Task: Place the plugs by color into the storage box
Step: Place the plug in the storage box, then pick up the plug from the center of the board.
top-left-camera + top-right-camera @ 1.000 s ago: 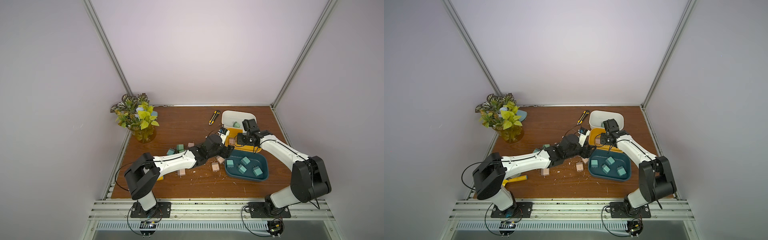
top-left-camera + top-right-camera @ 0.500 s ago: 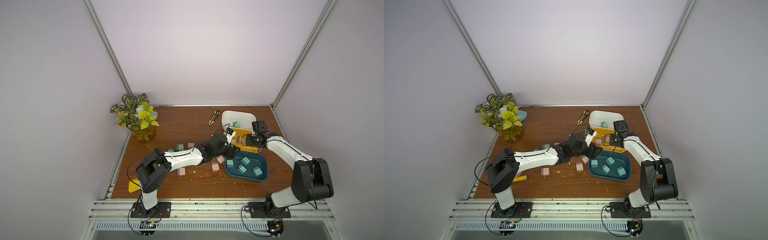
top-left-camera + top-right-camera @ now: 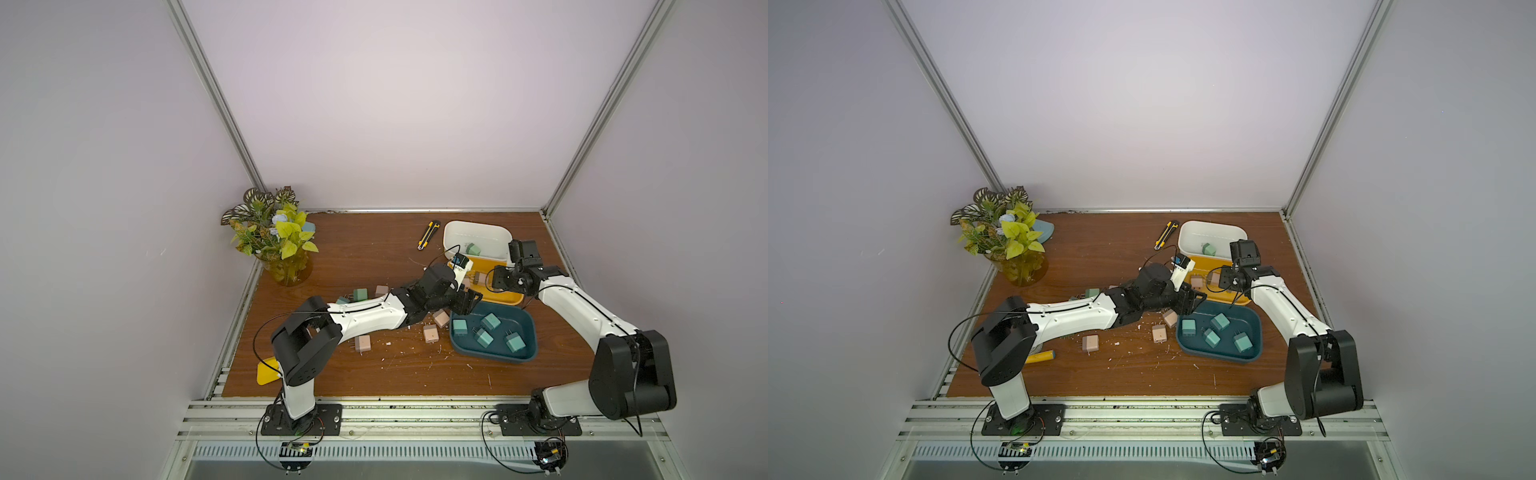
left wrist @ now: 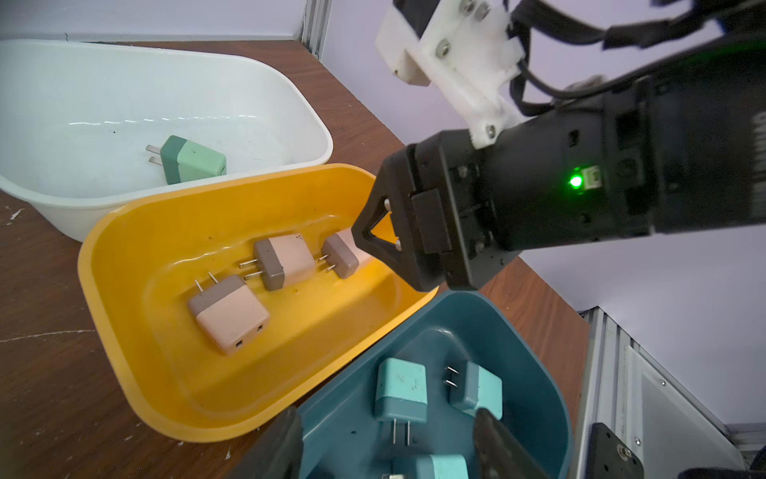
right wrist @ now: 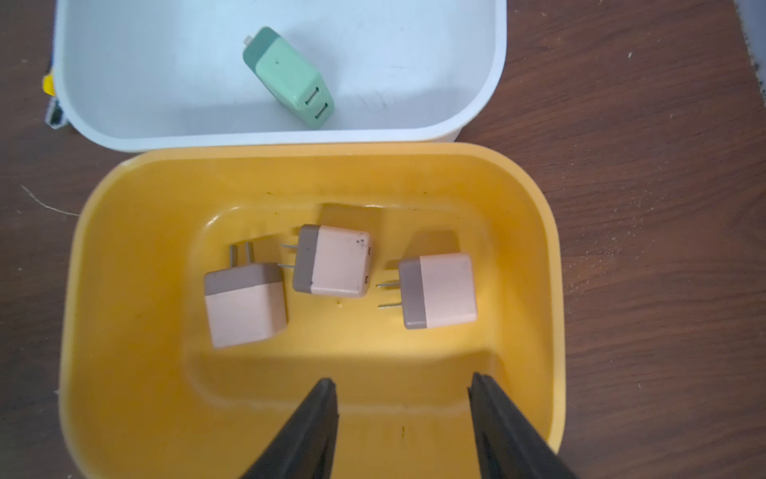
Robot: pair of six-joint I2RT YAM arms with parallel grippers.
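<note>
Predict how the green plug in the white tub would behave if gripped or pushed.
Probably rigid: the green plug looks like a hard-shelled block. Flat faces suggest sliding, not rolling. Its glossy sides may slip when gripped.

Both arms reach in over the table, their grippers near each other with jaws parted.

The left arm point(image 3: 365, 318) lies low, stretched forward and toward the robot's right. Its wrist is bent so the left gripper point(image 4: 385, 412) tips downward, jaws well apart and nothing clamped between them. The right arm point(image 3: 577, 307) rises from its base with the elbow folded, then reaches forward and inward. The right gripper point(image 5: 400, 385) points down, its jaws spread and empty.
</note>
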